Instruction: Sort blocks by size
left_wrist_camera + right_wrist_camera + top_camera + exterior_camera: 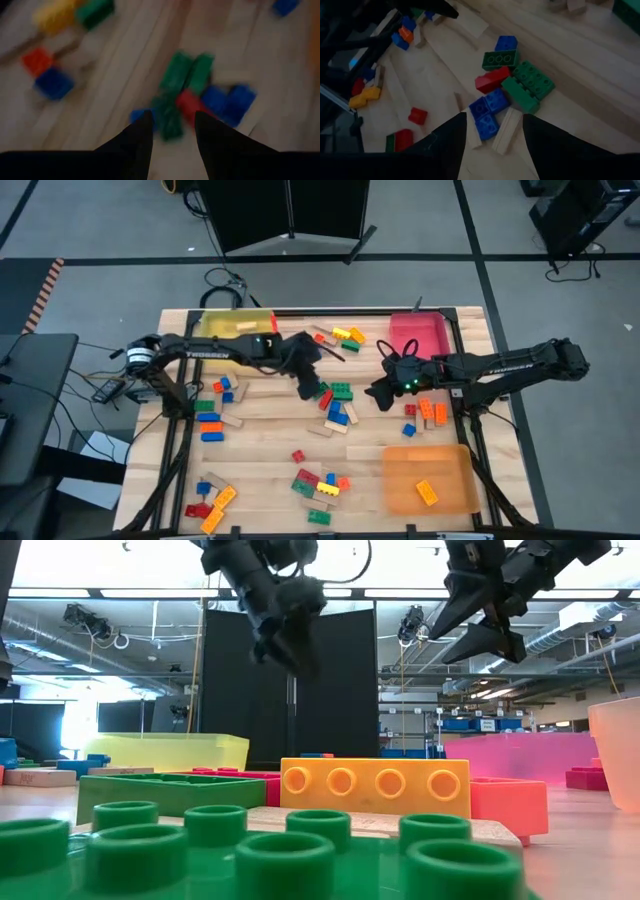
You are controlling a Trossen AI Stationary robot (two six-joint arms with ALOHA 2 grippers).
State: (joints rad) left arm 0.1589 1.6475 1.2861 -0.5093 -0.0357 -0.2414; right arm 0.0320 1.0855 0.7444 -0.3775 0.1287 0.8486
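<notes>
Left gripper (pixel 308 388) hangs with jaws parted and empty, just left of the centre cluster (pixel 335 402) of blocks. Right gripper (pixel 381 393), also parted and empty, hovers just right of it. Left looks marginally nearer; both wrist views face that cluster.

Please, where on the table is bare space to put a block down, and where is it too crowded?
Free: the wood between the central cluster, the lone red brick and the orange tray; also between the left-edge blocks and that red brick. Crowded: the middle under both end effectors, and the front-left piles.
</notes>
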